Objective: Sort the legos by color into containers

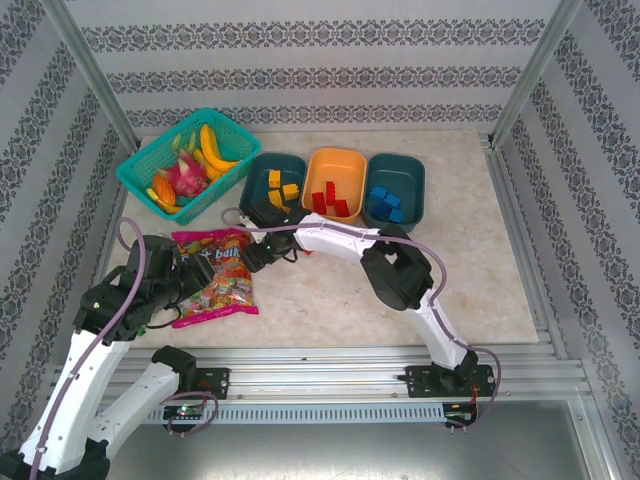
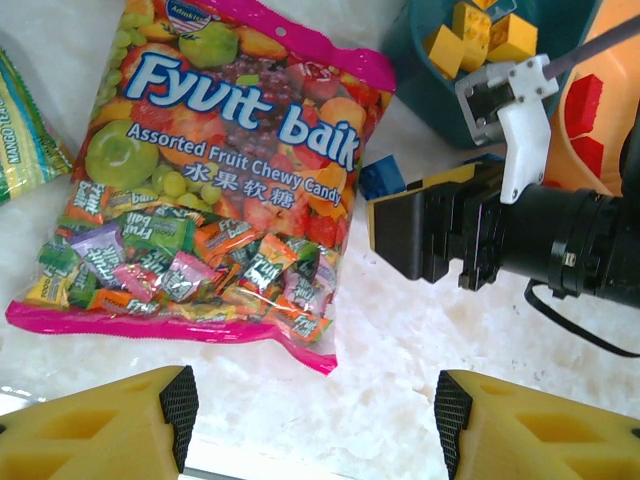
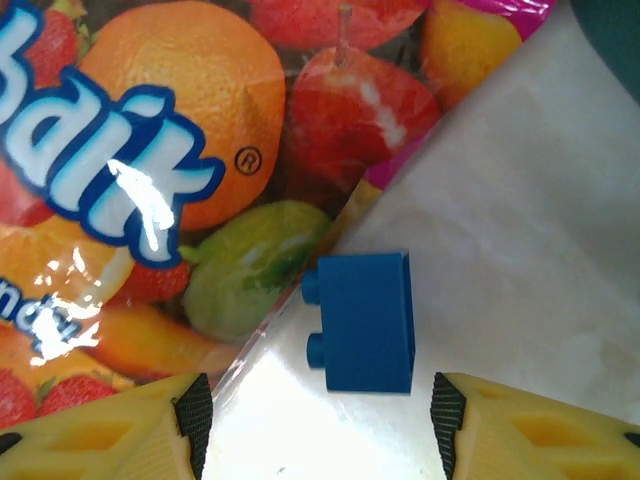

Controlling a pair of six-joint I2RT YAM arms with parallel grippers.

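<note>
Pale table (image 1: 480,270): right gripper (image 3: 315,430), jaws apart, hangs over blue lego (image 3: 365,320) touching candy bag (image 3: 150,180); closing risks pinching bag film

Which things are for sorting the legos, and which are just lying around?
For the job: loose blue lego; yellow legos in left teal tray; red legos in orange tray; blue legos in right teal tray.
Lying about: fruit candy bag; turquoise basket of toy fruit.
</note>
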